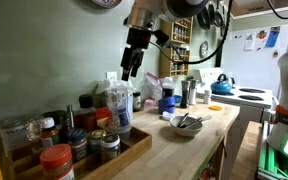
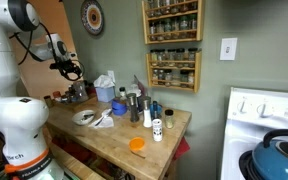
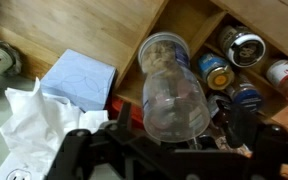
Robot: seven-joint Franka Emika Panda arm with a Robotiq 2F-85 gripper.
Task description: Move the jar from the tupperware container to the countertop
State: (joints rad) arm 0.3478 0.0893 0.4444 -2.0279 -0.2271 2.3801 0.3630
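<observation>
The jar, tall and clear with a bluish band low on its side, stands upright among spice jars at the back of the countertop. In the wrist view I look down along the jar. Its base sits in a pale round rim that looks like the tupperware container. My gripper hangs just above the jar's top and is open. In the wrist view its dark fingers stand on either side of the jar's near end, not touching it. The gripper also shows in an exterior view.
A wooden tray holds several spice jars. A blue box and white cloth lie beside the jar. A bowl with utensils sits mid-counter. A stove with a blue kettle stands beyond.
</observation>
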